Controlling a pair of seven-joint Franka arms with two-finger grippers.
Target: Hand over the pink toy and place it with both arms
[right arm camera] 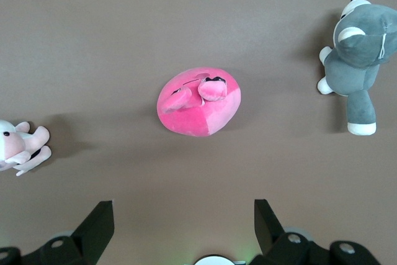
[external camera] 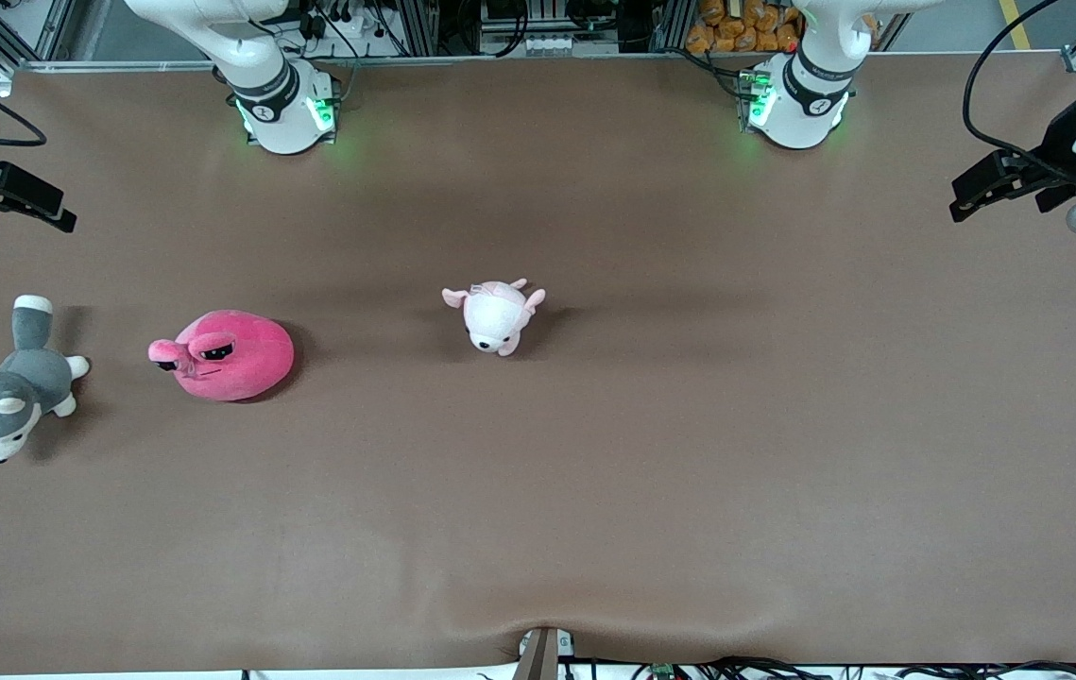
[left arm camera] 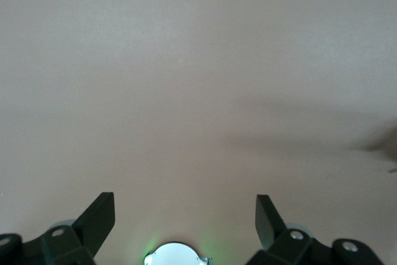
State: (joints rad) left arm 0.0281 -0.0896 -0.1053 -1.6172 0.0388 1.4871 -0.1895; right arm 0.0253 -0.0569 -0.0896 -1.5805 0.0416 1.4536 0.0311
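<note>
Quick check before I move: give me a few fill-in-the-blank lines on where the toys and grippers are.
1. The pink toy lies between the pale pink-and-white plush and the ____ husky plush.
2. The right gripper hangs with fingers ____.
3. The left gripper holds ____.
4. The pink toy rests on the ____.

Missing words: grey-and-white; open; nothing; table

Hot-pink toy flat on table

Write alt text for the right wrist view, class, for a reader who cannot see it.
A round hot-pink plush, the pink toy, lies on the brown table below the open right gripper, untouched. A grey-and-white husky plush lies at one edge of the view, and a pale pink-and-white plush shows partly at the other.
</note>
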